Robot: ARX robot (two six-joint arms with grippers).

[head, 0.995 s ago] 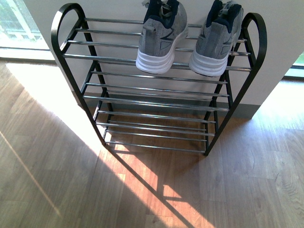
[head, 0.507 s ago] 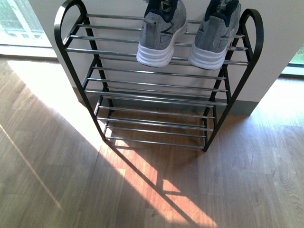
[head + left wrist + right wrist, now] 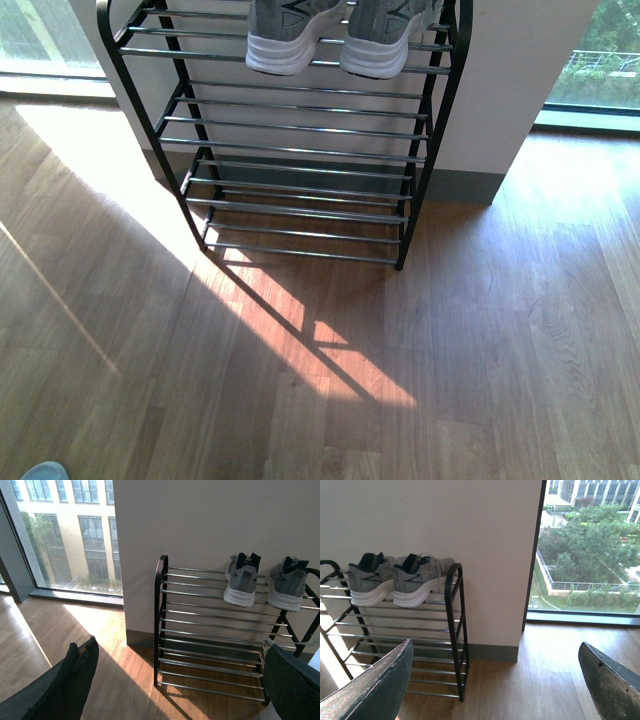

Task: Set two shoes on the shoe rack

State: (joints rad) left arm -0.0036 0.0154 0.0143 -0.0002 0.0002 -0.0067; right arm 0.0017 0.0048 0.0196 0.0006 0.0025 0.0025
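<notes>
Sitting close together on the top shelf of the shoe rack, the left sneaker and the right sneaker rest near the shelf's right end. Their white heels are at its front edge and their toes point toward the wall. The left gripper has its fingers spread wide, holding nothing. The right gripper is likewise spread and empty. The rack stands on the wooden floor, its back edge against the wall.

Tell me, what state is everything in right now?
Grey sneakers: both on the top shelf, side by side.
Shoe rack: upright against the wall.
Left gripper: open, holding nothing.
Right gripper: open, holding nothing.
Pale blue object: on floor, mostly out of frame.
</notes>
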